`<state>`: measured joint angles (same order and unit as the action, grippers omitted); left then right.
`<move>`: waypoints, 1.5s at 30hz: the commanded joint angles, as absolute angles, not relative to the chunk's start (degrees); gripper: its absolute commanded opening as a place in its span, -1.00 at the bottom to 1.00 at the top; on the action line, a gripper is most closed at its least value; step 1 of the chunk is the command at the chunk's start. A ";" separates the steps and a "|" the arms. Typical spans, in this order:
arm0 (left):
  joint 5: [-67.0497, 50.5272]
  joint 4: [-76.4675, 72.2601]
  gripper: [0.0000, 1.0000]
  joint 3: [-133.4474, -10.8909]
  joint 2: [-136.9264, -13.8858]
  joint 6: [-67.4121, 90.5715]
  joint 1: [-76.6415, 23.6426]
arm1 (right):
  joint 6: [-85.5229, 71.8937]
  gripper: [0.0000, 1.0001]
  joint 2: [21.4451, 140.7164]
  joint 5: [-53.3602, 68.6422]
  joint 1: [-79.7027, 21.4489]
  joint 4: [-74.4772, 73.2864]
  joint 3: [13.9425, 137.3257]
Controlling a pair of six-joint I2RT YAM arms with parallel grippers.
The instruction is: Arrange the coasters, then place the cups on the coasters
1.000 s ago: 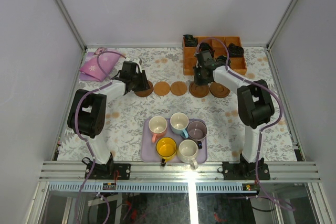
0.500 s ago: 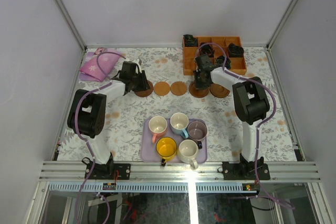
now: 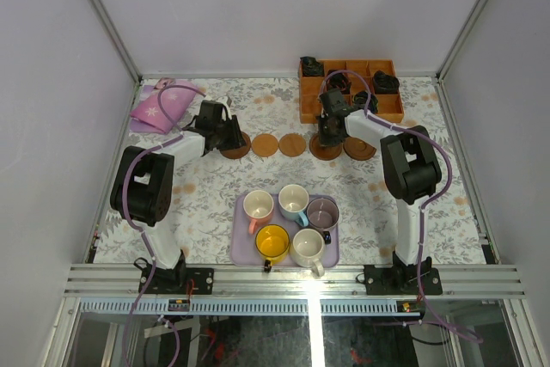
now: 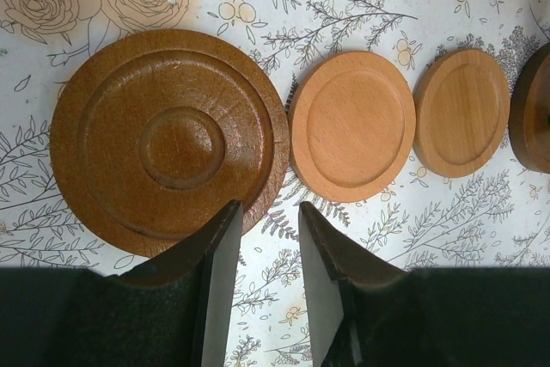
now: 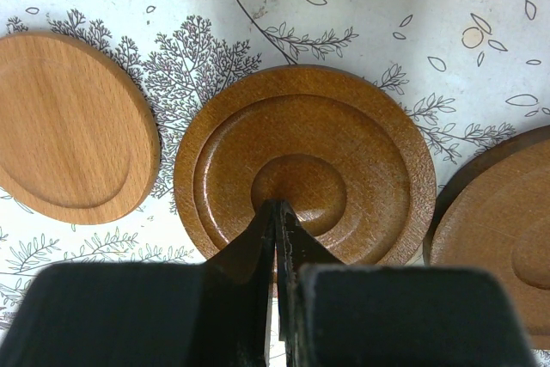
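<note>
Since a second ago, we see the right arm (image 3: 404, 169) lower its gripper, while the left arm (image 3: 146, 182) is unchanged. The right gripper (image 5: 277, 211), jaws pressed together and empty, touches the centre dimple of a dark brown ringed round wooden coaster (image 5: 305, 165). The left gripper (image 4: 268, 212), narrowly parted and empty, hangs over the rim of the leftmost dark ringed coaster (image 4: 172, 139). The round coasters lie flat with no long axis, in a row running left to right beyond the lavender rectangular tray (image 3: 239, 251) of small handled mugs (image 3: 294, 201).

Floral table (image 3: 206, 204) bears five coasters (image 3: 265, 144), lavender tray (image 3: 241, 251), orange box (image 3: 311, 111), perhaps a pouch (image 3: 159, 109).
</note>
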<state>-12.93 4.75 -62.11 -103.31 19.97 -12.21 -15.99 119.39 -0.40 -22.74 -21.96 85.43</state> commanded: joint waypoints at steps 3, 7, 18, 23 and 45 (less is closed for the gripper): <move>-13.60 2.16 -0.35 -62.36 -102.24 20.52 -11.82 | -15.56 -1.00 119.39 0.18 -23.35 -21.87 86.98; -13.44 2.22 -0.35 -62.49 -102.23 20.36 -11.86 | -15.57 -1.00 119.12 0.18 -23.40 -22.27 87.32; -13.21 2.04 -0.34 -62.49 -102.37 20.62 -11.84 | -15.81 -1.00 117.35 -0.59 -23.92 -22.85 86.00; -13.25 2.11 -0.34 -62.58 -102.51 20.53 -11.85 | -15.62 -1.00 117.16 -1.54 -23.94 -22.85 85.79; -12.64 3.29 -0.33 -64.17 -102.09 19.92 -11.69 | -15.35 -0.98 108.17 -3.67 -23.99 -24.29 89.47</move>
<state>-12.88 4.80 -62.22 -103.31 20.29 -12.19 -15.81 114.56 -2.09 -23.31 -24.82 86.63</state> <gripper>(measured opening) 0.331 0.011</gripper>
